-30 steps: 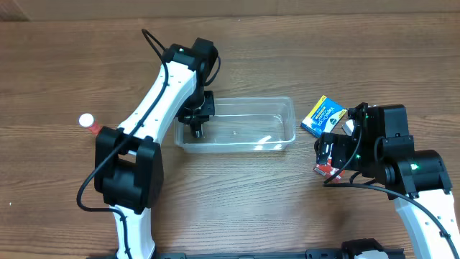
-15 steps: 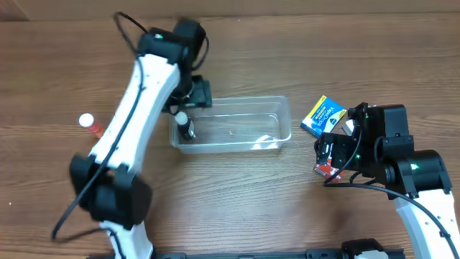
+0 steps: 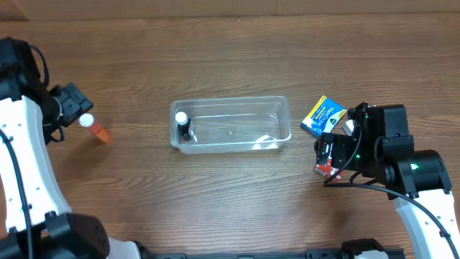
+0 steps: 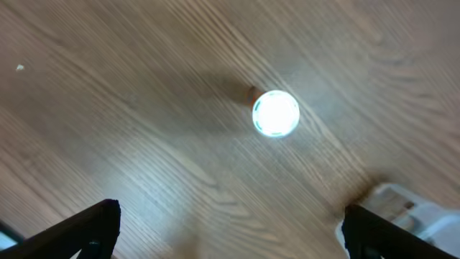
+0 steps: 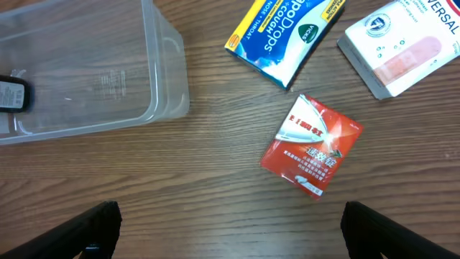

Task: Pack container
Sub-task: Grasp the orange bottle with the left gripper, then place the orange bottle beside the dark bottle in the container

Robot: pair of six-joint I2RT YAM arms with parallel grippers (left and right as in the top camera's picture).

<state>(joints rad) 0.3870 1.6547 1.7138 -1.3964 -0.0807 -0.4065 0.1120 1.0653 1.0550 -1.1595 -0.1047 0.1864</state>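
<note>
1. the container sits mid-table, long axis side to side, with a small dark bottle in its left-arm end.
2. an orange bottle stands well apart beyond that end, just ahead of the left gripper, jaws spread, empty.
3. the right gripper, likewise spread and empty, hangs nearer the container.

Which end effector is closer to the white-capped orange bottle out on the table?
Left. The left end effector hovers right next to the bottle; the right end effector is far across the table, past the container.
</note>
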